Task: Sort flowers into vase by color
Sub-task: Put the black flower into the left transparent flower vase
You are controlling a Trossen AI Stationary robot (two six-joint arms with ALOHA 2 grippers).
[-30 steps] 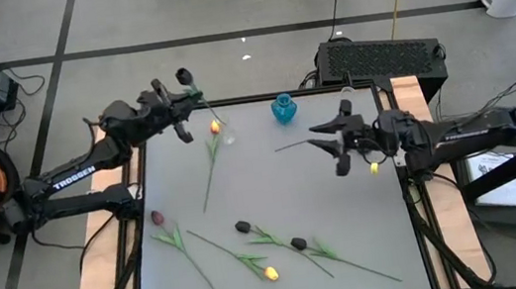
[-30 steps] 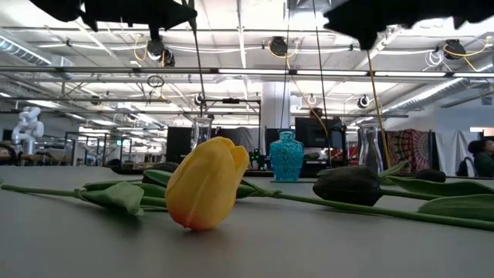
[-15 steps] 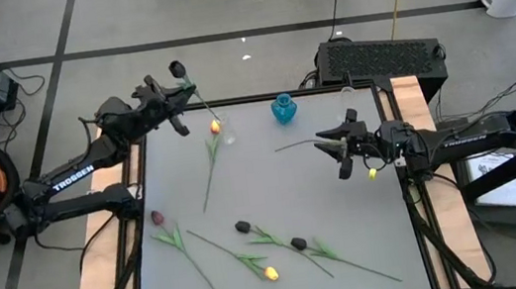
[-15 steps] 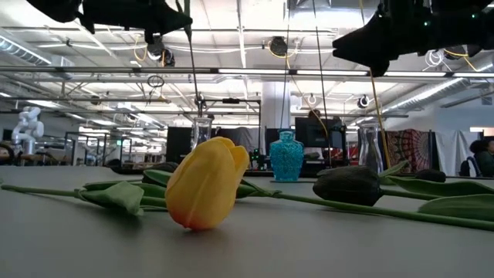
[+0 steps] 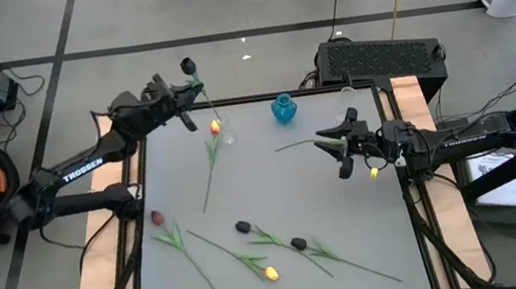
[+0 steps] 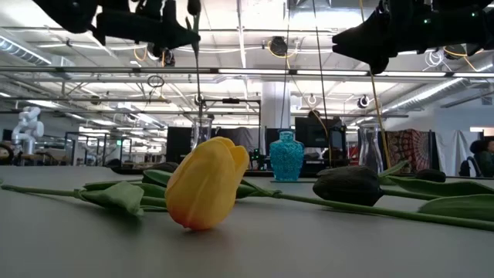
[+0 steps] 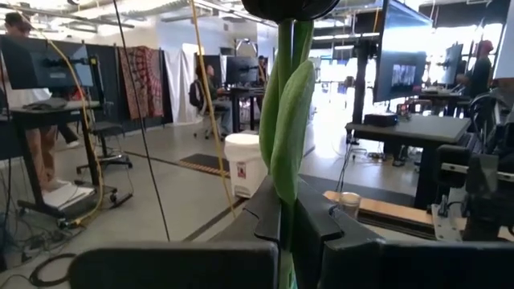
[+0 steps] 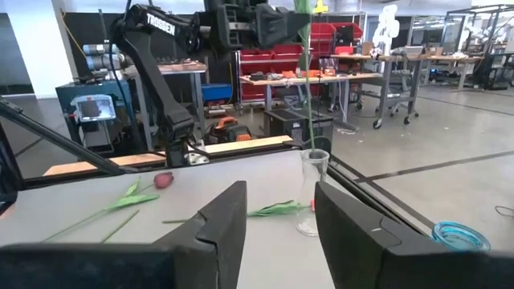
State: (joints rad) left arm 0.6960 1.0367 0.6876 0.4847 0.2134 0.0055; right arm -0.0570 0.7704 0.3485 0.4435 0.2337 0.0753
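My left gripper [image 5: 184, 99] hangs over the table's far left corner, shut on a black tulip whose head [image 5: 189, 66] stands above the fingers. Close by, a yellow tulip lies beside a clear vase [image 5: 227, 136]. My right gripper [image 5: 337, 154] hovers open at the right side of the table, holding nothing. A thin green stem [image 5: 296, 144] lies on the table by it. Near the front edge lie a dark red tulip [image 5: 157, 218], two black ones [image 5: 243, 226] [image 5: 298, 243] and a yellow one [image 5: 271, 273]. My left gripper pinches the black tulip's stem and leaf [image 7: 287, 189] between its two fingers [image 7: 265, 217], some way below the head [image 7: 289, 8]. The fingers lie across the stem. The flower stands upright in the hold, lifted clear of the table.
A blue vase [image 5: 283, 109] stands at the middle of the far edge and a second clear vase [image 6: 369, 150] at the far right. The far yellow tulip's green stem with a leaf [image 5: 211, 166] lies on the near side of the left vase. Open tabletop [image 5: 284, 191] lies in the middle.
My left gripper has carried the black tulip a little toward the table's right, along the far edge, closer to the clear vase. My right gripper has come down a little and tipped, then kept still. The flowers on the table have not moved.
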